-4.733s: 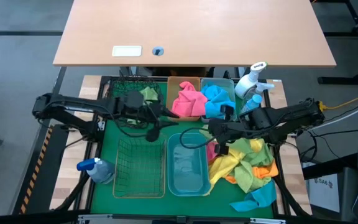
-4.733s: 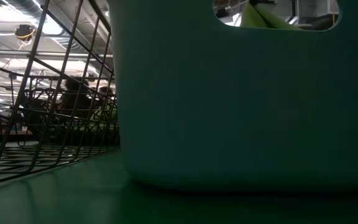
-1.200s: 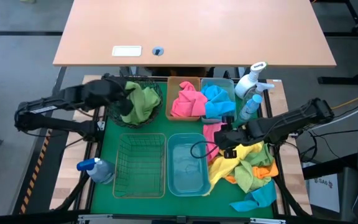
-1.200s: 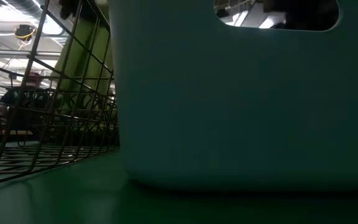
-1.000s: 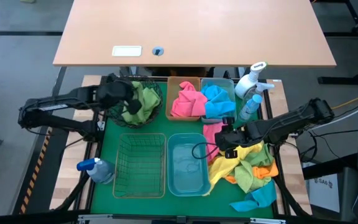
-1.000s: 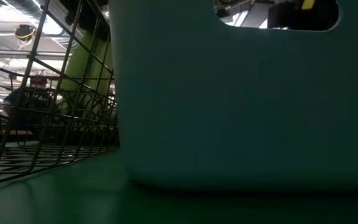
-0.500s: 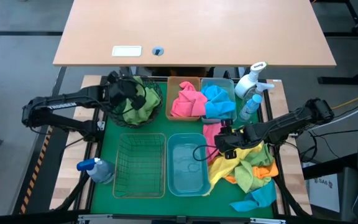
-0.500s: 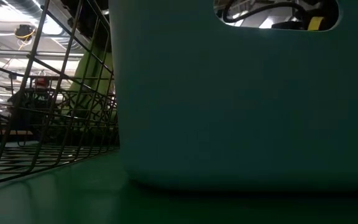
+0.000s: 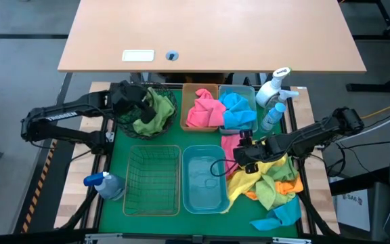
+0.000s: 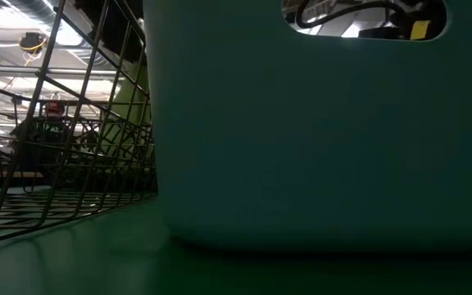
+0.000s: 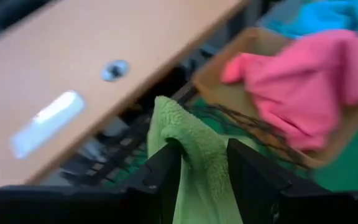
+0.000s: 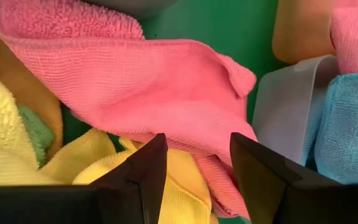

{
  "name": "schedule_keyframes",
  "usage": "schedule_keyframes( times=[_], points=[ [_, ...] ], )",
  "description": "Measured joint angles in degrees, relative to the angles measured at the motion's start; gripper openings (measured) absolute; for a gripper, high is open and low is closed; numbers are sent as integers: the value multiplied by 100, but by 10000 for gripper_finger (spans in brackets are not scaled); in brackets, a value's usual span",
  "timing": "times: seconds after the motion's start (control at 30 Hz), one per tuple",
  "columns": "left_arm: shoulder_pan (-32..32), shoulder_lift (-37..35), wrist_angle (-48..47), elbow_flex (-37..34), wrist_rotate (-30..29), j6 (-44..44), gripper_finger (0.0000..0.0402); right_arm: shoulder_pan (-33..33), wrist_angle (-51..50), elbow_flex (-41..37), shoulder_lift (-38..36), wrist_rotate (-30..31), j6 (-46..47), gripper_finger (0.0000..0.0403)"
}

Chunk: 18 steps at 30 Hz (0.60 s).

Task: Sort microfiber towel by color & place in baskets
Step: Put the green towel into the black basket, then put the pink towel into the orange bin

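While the high view is showing the left gripper (image 9: pixel 139 102) hanging over the dark green wire-mesh basket (image 9: pixel 170 116), with the green towel (image 9: pixel 154 110) hanging from its jaws, the right gripper (image 9: pixel 244 157) is hovering at the towel pile (image 9: pixel 266 179) beside the blue bin (image 9: pixel 204 183). In the left wrist view the parted jaws are gripping that towel's fold. In the right wrist view the open, empty jaws are facing the pink towel (image 12: pixel 160 81), likely lining up a pick, with yellow cloth (image 12: pixel 166 174) crowding beneath.
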Motion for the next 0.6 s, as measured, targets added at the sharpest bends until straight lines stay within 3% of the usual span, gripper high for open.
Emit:
schedule_keyframes(
  times=[0.3,0.6],
  points=[
    [0,-571,-867,-2,579,-463,124,0,101,0,472,268,-435,176],
    [0,-1018,-2291,-2,578,-2041,125,0,71,0,711,395,-469,175]
  ],
)
